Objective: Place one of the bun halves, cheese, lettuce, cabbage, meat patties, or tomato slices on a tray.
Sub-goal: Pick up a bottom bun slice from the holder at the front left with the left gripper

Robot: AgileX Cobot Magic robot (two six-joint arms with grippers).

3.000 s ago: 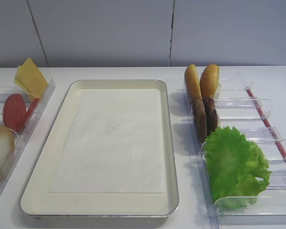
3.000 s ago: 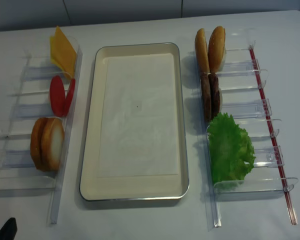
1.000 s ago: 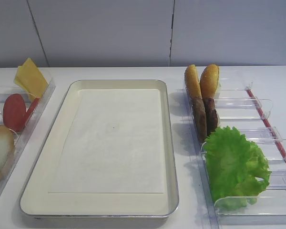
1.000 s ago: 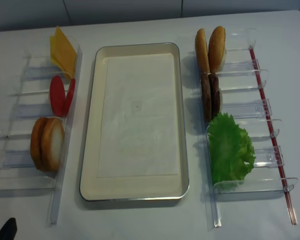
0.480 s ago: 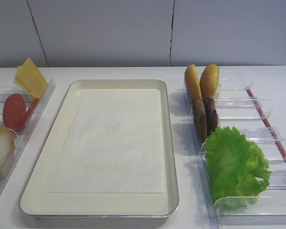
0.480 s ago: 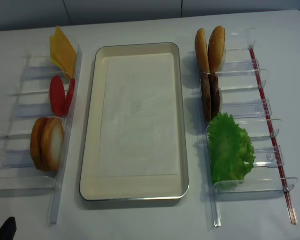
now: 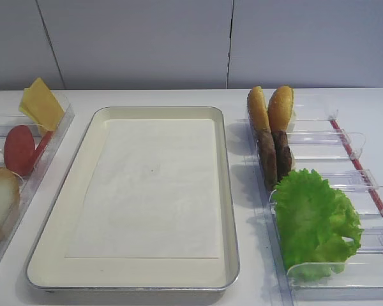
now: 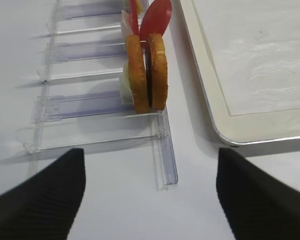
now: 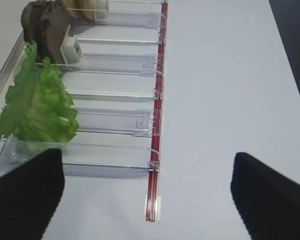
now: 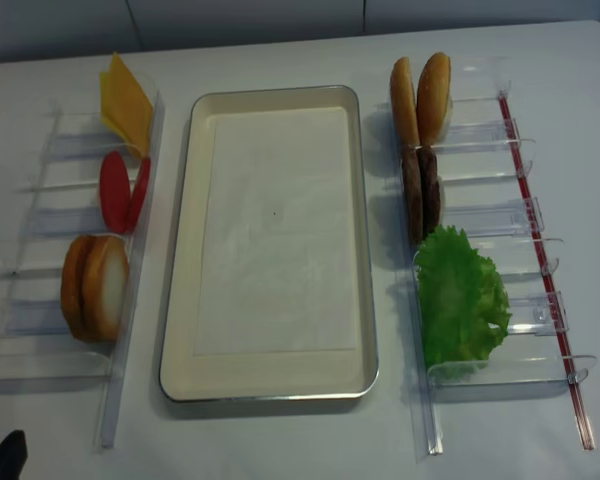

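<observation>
Cream tray at the centre of the white bench, its paper liner bare. Left bin row, along the bench's left edge: cheese, tomato slices, and two bun halves standing on edge nearest the front. Right bin row: golden-orange buns, meat patties, lettuce. Open strips of bench separate the tray from both rows. Left gripper hovers over the front left corner, jaws wide apart; right gripper hovers over the front right, beside the lettuce bin, jaws likewise spread, holding nothing.
</observation>
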